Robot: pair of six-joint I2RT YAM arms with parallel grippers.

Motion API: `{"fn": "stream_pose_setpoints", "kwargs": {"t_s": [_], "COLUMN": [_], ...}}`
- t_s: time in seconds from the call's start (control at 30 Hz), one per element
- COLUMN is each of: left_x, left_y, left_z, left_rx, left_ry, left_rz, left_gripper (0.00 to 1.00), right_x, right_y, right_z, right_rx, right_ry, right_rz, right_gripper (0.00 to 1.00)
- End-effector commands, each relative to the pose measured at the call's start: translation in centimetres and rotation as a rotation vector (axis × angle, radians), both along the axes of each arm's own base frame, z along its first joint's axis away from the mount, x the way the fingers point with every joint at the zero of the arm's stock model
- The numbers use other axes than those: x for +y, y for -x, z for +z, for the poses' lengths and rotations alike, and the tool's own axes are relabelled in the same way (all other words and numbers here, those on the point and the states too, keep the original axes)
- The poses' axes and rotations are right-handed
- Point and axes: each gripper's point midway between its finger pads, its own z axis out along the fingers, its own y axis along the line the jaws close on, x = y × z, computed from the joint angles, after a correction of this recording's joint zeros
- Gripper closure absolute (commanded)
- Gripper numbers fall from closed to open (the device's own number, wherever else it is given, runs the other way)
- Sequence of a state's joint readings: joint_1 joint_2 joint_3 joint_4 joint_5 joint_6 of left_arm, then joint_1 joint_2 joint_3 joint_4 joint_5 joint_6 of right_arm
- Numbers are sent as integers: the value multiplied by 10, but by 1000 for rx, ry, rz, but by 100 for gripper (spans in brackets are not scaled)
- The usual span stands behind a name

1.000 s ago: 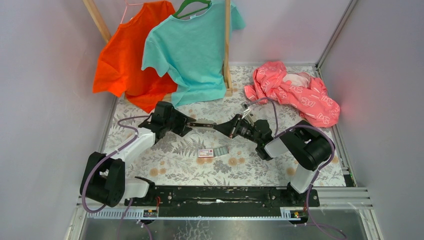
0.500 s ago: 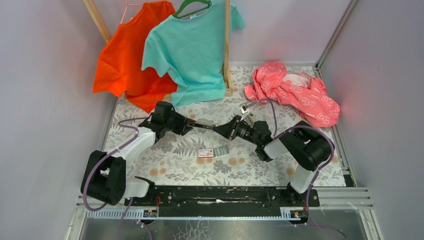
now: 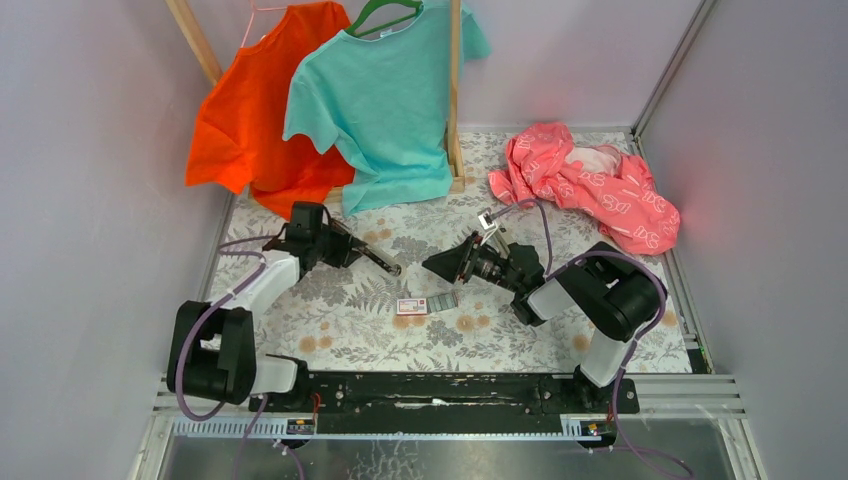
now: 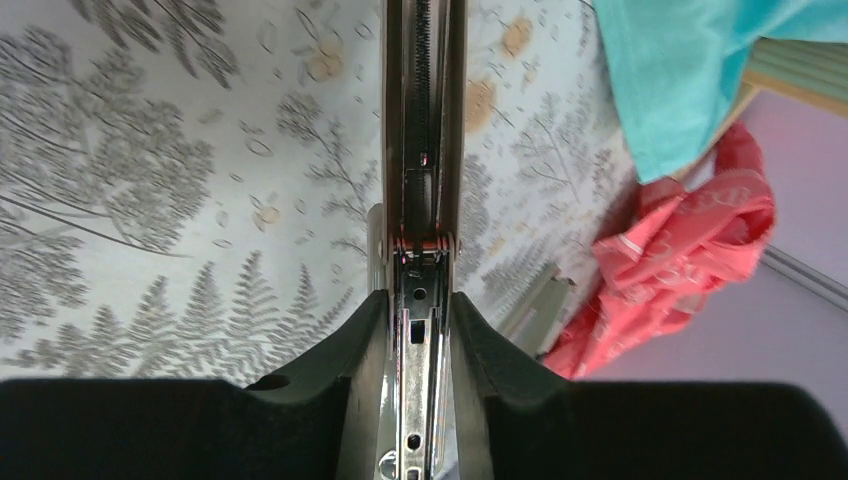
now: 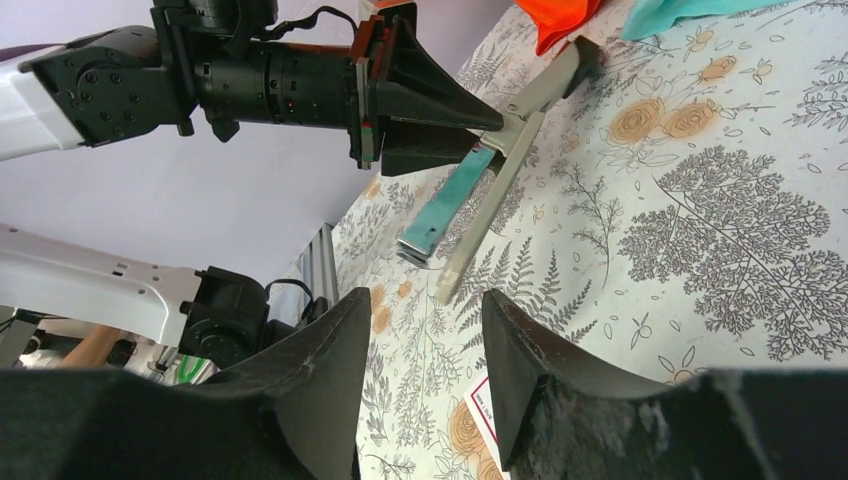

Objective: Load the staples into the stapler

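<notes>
Left gripper: fingers clamped on the stapler, which is splayed open beyond the fingertips. Right gripper: jaws apart, empty, facing the stapler. The staples lie on the table, below and between both grippers, untouched. Recommendation: the right gripper should descend and take one strip squarely, while the left presents the stapler level.

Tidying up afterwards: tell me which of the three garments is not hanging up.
The pink patterned garment, lying crumpled on the table at its far right corner. The orange shirt and the teal shirt both hang on hangers.
</notes>
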State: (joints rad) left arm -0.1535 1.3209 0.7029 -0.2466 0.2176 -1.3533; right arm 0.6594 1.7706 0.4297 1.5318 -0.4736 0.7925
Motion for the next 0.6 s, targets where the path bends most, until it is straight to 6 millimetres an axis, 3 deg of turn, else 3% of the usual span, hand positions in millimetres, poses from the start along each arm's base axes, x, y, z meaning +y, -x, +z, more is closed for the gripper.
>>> {"fn": "stream_pose_setpoints", "kwargs": {"t_s": [0.0,0.4,0.57], "left_x": [14,50,44], "left_y": [-7,17,23], "left_z": [-3,-46,-55], "left_rx": [-7,116,148], "left_ry": [-111,-486,-583], "left_rz": [-38,-292,-413], "left_gripper": [100,100,100], "right_x": [1,-17,-35], "right_y": [5,-9,-16], "right_z": [7,-7,-11], "right_rx": [-60,-54,-42], "right_ry": [-7,281,429], "right_rz": [15,-77,-143], "right_gripper": [47,28,22]}}
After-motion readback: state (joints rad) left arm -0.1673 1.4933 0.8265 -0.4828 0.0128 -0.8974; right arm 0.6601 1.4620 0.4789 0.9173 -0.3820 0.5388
